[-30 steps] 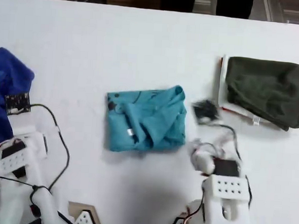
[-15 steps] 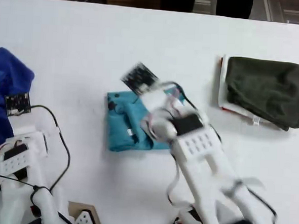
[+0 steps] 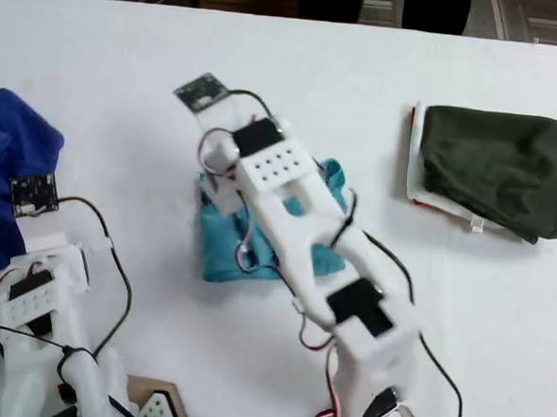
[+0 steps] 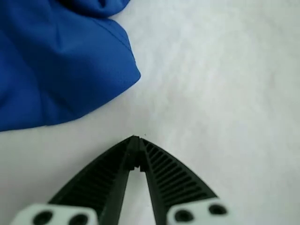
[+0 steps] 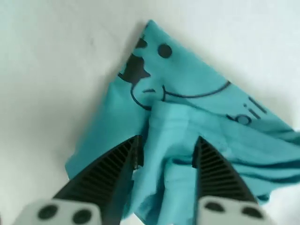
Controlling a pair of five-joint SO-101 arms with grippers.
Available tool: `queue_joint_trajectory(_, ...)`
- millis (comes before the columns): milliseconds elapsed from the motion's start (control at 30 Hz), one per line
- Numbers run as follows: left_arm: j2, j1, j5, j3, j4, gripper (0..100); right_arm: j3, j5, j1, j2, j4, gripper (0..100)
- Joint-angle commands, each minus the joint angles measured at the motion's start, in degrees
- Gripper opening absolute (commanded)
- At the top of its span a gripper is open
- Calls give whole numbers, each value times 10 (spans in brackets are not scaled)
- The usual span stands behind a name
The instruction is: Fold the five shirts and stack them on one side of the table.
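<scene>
A roughly folded teal shirt (image 3: 221,248) with a dark print lies mid-table. My right arm (image 3: 280,185) stretches across it toward its far left corner. In the right wrist view my right gripper (image 5: 167,152) hangs open just above the teal shirt (image 5: 187,103), its fingers astride a raised fold near the printed corner. A crumpled blue shirt (image 3: 2,163) sits at the table's left edge. My left gripper (image 4: 136,143) is shut and empty, over bare table beside the blue shirt (image 4: 56,61). A folded dark green shirt (image 3: 498,170) tops a stack at the right.
White and red cloth edges (image 3: 415,174) show under the green shirt. My left arm (image 3: 37,298) stands at the near left with a black cable (image 3: 115,255) looping beside it. White table (image 3: 127,57) spreads open at the back.
My right arm has swung from the right of the teal shirt across it to its far left corner. The left arm and the shirts have kept still.
</scene>
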Motion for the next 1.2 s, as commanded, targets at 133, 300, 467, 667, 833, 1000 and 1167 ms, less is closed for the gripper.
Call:
queue_joint_trajectory(133,-11,12,4,-1,-10,28,-90,-5,-8,58,34,90)
queue_joint_trajectory(300,-11,12,4,-1,-10,28,-86,-5,44,62,52,19)
queue_joint_trajectory(467,-11,12,4,-1,-10,28,-84,-5,69,64,50,19)
queue_joint_trajectory(667,-11,12,4,-1,-10,28,-61,-5,65,95,48,19)
queue_joint_trajectory(833,-11,12,4,0,-10,28,-55,-6,76,133,52,19)
queue_joint_trajectory(1000,-11,12,4,0,-10,28,-58,-1,80,133,98,19)
queue_joint_trajectory(1167,-11,12,4,0,-10,28,-54,-1,96,133,132,19)
